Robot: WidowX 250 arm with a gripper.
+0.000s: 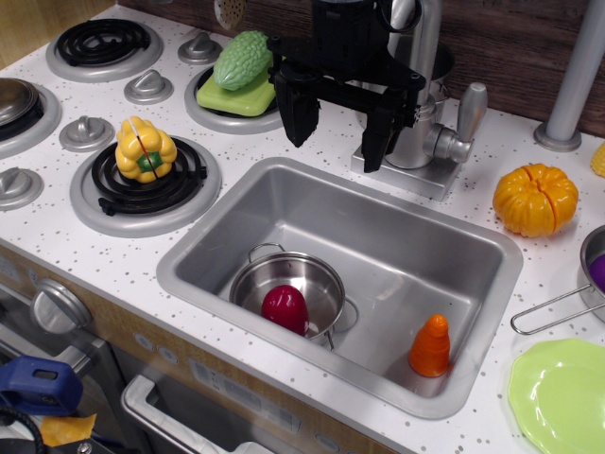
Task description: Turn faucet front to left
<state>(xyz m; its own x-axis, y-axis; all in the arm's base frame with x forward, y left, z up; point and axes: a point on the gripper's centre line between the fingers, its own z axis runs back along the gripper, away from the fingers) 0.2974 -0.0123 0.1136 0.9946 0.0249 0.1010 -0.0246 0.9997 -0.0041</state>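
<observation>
The silver-grey faucet (427, 123) stands on its square base (416, 178) behind the sink's back rim. Its stubby lever (468, 112) sticks up to the right, and its spout tube (423, 28) rises behind the arm, partly hidden. My black gripper (337, 128) hangs just in front and to the left of the faucet body. It is open and holds nothing. Its right finger (380, 140) is close to the faucet body and its left finger (297, 118) is over the counter's back rim.
The steel sink (473, 255) holds a small pot (284, 279) with a red piece (285, 308) and an orange carrot (430, 346). A yellow pepper (145, 148) sits on a burner and a green gourd (242, 59) on a plate. An orange pumpkin (535, 198), a grey pole (577, 76) and a green plate (560, 395) are at the right.
</observation>
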